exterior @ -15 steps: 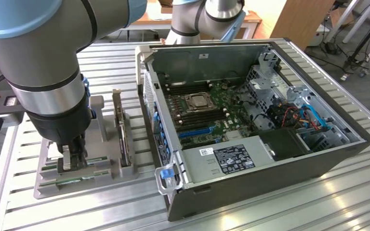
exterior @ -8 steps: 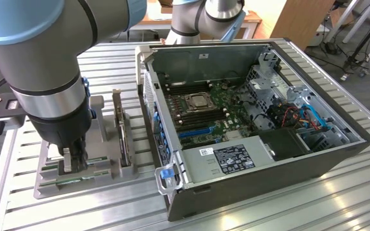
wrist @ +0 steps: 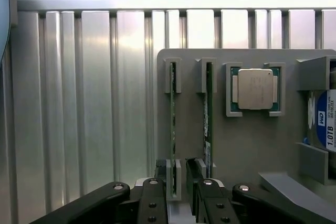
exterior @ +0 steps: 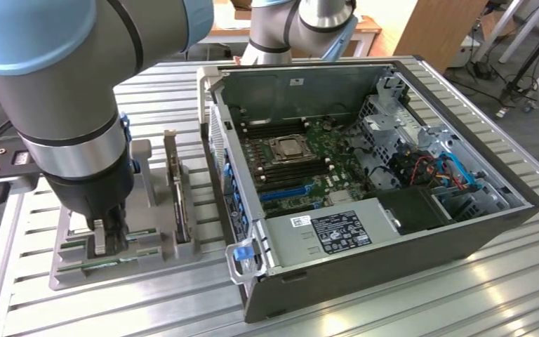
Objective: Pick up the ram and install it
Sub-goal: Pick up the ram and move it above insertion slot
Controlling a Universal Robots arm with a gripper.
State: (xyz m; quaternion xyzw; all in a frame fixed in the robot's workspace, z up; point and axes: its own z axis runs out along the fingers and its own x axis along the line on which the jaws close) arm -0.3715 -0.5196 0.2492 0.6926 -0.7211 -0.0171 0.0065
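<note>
gripper: the gripper (wrist: pixel 178 187) is part open, fingers a little apart, hanging low over one end of the grey holder (wrist: pixel 252 145). It's got nothing in it.
ram: the ram (wrist: pixel 172 124) stands on its long edge in one of the holder's narrow slots, green board edge up, running the length of the holder. The end under the gripper sits right between the two fingers, one on each side. Honestly can't tell if either pad touches it.
second stick: another green stick (wrist: pixel 207 119) is parked in the holder's next slot, parallel and just beside the ram.
processor chip: a square silver chip (wrist: pixel 255 88) lies flat in the holder's square pocket, on the far side of the second stick from the ram.
hard drive: its blue-and-white label (wrist: pixel 325 121), reading 1.0TB, peeks in at the holder's edge past the chip.
expansion card: a tall card (exterior: pixel 174 189) stands upright in the holder on the side facing the PC.
PC case: the case (exterior: pixel 410 246) lies on its side just beside the holder, panel off, with the green motherboard (exterior: pixel 335 165) facing up.
counter: ribbed aluminium (exterior: pixel 438 302) carries both the holder and the case.
arm: a big grey and blue arm (exterior: pixel 64 105) comes straight down over the holder.
</note>
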